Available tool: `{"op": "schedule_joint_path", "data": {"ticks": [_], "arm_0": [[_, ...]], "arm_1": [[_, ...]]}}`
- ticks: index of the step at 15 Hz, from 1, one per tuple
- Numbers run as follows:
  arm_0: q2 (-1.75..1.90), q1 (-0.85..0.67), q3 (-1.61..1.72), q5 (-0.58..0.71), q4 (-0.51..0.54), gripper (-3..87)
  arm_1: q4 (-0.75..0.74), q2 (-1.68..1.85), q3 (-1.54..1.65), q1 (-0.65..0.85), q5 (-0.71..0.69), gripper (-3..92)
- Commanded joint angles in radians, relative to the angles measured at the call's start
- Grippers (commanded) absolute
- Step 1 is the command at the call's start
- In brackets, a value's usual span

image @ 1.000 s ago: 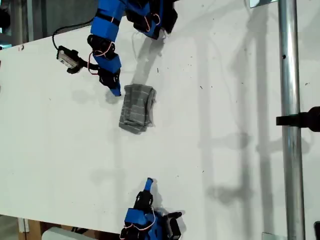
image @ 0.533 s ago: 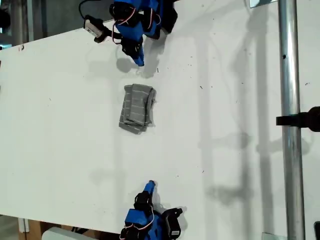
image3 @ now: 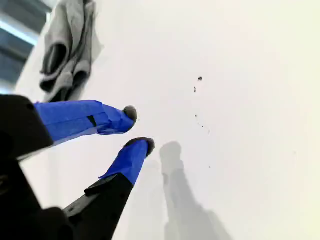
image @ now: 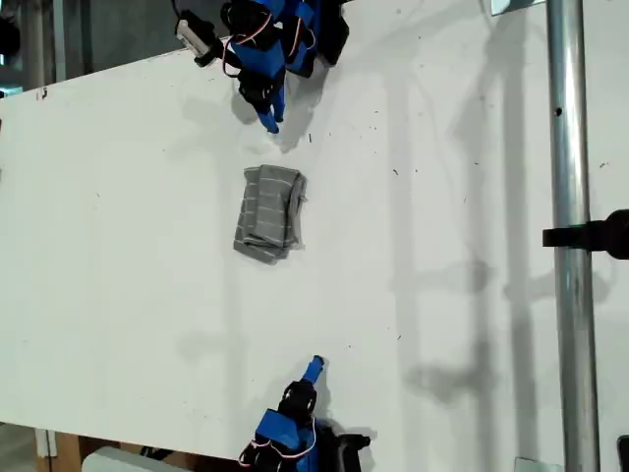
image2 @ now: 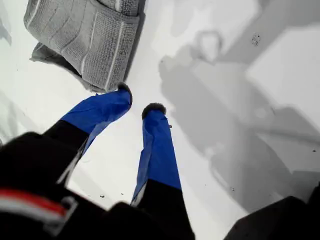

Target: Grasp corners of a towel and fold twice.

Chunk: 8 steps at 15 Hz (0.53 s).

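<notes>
Nearest the camera, my second hand (image: 314,369) sits at the close edge of the surface (image: 442,246), well apart from the towel (image: 267,211). Over the last second it has drifted a little toward the exterior view's right. Its fingers stand slightly apart with nothing between them (image3: 137,130), and the towel shows only far ahead of them (image3: 65,45).

The towel has not moved. It lies alone as a narrow folded bundle of several layers, with its end toward my second hand looking looser and uneven.

Beyond the towel, my first hand (image: 270,120) has pulled away. A second ago it was in the air beside the towel; now it hangs near the far edge but clear of it. Its fingers are a small gap apart and empty (image2: 137,102), with the cloth just past their tips (image2: 85,35).

I judge both folds done and the arms retreating.
</notes>
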Motion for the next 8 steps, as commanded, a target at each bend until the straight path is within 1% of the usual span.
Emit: {"op": "schedule_joint_path", "data": {"ticks": [1,8], "arm_0": [[0.002,0.011,0.005,0.250,-0.003,7.0],[0.002,0.009,0.005,0.250,-0.002,7.0]], "arm_1": [[0.009,0.005,-0.009,0.046,-0.028,10.2],[0.009,0.005,-0.009,0.041,-0.028,10.2]]}}
